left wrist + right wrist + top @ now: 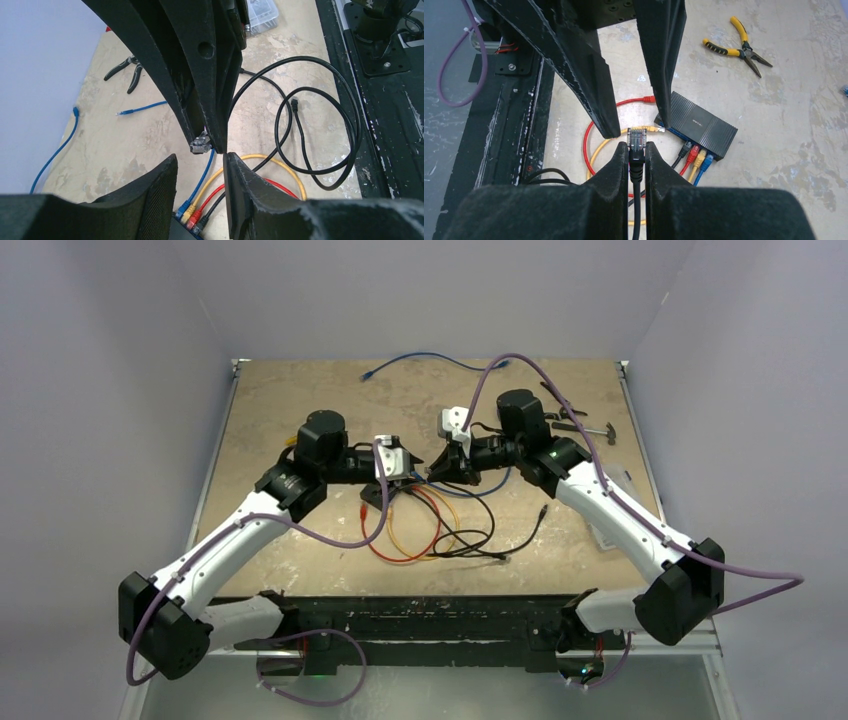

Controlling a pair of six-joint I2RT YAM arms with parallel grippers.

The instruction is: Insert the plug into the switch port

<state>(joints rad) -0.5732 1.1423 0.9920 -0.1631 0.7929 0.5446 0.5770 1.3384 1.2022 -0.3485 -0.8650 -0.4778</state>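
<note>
Right wrist, my right gripper pinched on the plug, left gripper spread (nothing in it), switch port edge nearby, untouched.

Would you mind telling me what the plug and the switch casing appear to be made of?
The plug looks like clear, glossy moulded plastic: its inner contacts show through the tip. The switch has a matte black casing with fine ribs on top; plastic or painted metal, I cannot tell.

The left wrist view's bottom edge cuts off all but a sliver of the switch; from above we find it mostly hidden under the left tool, ports too small to tell.
</note>
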